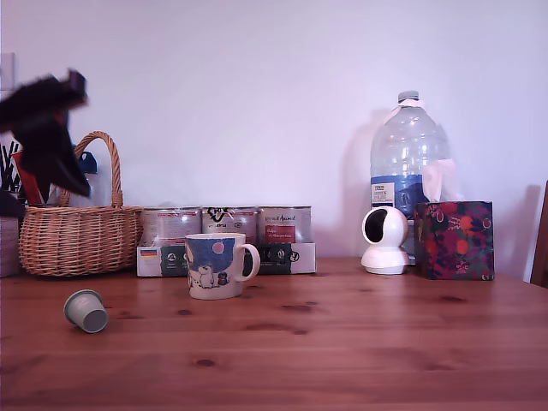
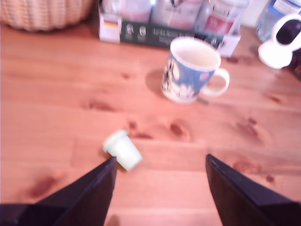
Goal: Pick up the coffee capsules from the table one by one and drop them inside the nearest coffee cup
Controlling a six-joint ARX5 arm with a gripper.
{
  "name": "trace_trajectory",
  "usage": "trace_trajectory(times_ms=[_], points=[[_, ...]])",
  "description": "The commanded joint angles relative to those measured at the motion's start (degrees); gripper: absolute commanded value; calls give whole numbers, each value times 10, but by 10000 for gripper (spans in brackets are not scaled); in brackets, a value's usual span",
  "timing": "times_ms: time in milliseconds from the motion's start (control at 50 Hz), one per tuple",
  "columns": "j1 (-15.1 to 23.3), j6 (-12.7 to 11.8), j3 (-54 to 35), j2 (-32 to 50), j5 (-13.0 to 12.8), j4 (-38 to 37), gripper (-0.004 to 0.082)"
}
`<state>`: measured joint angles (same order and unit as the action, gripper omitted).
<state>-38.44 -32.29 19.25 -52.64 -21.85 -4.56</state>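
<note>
One pale grey-green coffee capsule (image 1: 86, 310) lies on its side on the wooden table (image 1: 342, 342), at the exterior view's left and in front of the basket. The white coffee cup (image 1: 218, 265) with the blue night scene stands upright a little further back and to the right of it, with its handle to the right. My gripper (image 1: 64, 167) is a dark blur high above the table's left end, over the basket. In the wrist view the gripper (image 2: 161, 159) is open and holds nothing, the capsule (image 2: 123, 149) lies just off one fingertip (image 2: 106, 172), and the cup (image 2: 190, 70) looks empty.
A wicker basket (image 1: 79, 235) stands at the back left. Three silver tins (image 1: 227, 224) sit on a flat box behind the cup. A white camera (image 1: 384, 240), a large water bottle (image 1: 408, 154) and a dark floral box (image 1: 454, 240) stand at the back right.
</note>
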Motion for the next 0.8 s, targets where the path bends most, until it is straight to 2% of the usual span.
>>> trace_trajectory(times_ms=[0,340,540,620,780], points=[[-3,-9,-8,-26,-2,-15,546],[-1,-38,-8,-128,-1,-95,546],[14,-37,-8,-173,0,-129,546],[29,-32,-8,-191,17,-142,546],[68,-17,-8,-229,67,-176,546]])
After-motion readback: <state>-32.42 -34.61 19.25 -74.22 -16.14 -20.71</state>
